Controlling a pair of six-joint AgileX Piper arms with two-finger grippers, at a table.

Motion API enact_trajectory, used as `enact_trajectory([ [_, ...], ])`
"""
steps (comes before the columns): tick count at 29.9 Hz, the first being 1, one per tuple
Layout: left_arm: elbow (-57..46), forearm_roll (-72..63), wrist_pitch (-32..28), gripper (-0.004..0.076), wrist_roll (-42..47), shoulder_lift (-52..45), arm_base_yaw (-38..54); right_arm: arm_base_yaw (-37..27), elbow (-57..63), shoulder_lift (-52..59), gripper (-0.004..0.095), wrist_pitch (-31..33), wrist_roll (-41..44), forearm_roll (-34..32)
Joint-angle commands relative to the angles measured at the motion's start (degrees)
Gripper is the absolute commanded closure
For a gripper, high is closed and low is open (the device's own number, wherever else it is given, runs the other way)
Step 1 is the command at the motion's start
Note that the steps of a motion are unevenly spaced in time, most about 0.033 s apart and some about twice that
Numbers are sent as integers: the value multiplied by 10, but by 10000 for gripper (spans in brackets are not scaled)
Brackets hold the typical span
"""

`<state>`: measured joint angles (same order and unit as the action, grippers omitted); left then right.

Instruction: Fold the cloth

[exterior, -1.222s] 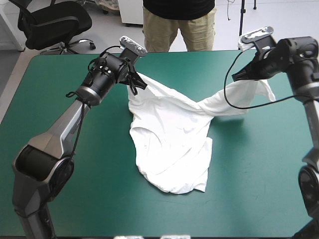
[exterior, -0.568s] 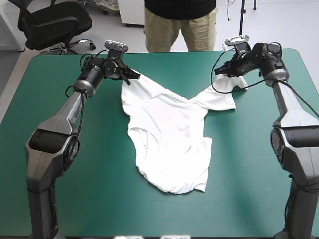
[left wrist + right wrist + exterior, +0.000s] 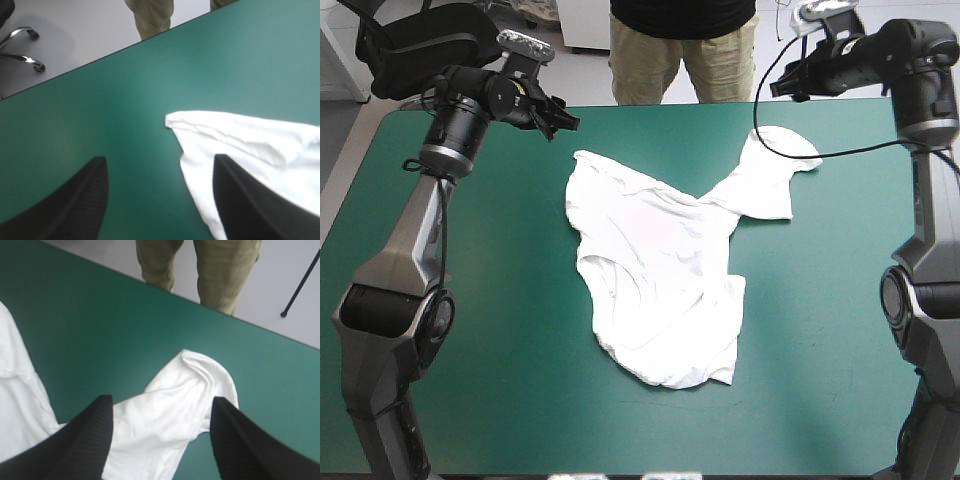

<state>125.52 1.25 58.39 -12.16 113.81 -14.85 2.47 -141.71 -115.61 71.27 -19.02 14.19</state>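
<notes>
Both my grippers hung raised over the far part of the table, empty. The left gripper point(image 3: 560, 118) had its black fingers spread wide apart with nothing between them, and the right gripper point(image 3: 782, 82) was just as wide and just as empty. The white T-shirt point(image 3: 655, 290) lay on the teal-green cover point(image 3: 470, 300) around the table's middle. It was only half spread: its body was rumpled and doubled over toward the near edge, and one sleeve point(image 3: 775, 170) trailed out in a twisted band toward the far right. From my left wrist I saw a far corner of the cloth just ahead of my fingers, and from my right wrist the sleeve's rounded end lay under and ahead of them. I judged the shirt not yet flat enough to fold. To do the step well I thought I should come down on those two far points, pinch a hem at each rather than a bunch of layers, and draw them apart evenly so the twist came out before any crease was made.
</notes>
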Motion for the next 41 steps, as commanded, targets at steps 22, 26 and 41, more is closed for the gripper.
enact_trajectory([
  [22,-134,-72,-37,291,37,-52,8,1,601,510,392,-5,-33,108],
  [26,-133,-142,-41,291,39,0,45,1,640,513,392,1,-38,135],
  [41,-132,-191,-92,291,-17,107,54,1,673,483,399,-28,-61,173],
])
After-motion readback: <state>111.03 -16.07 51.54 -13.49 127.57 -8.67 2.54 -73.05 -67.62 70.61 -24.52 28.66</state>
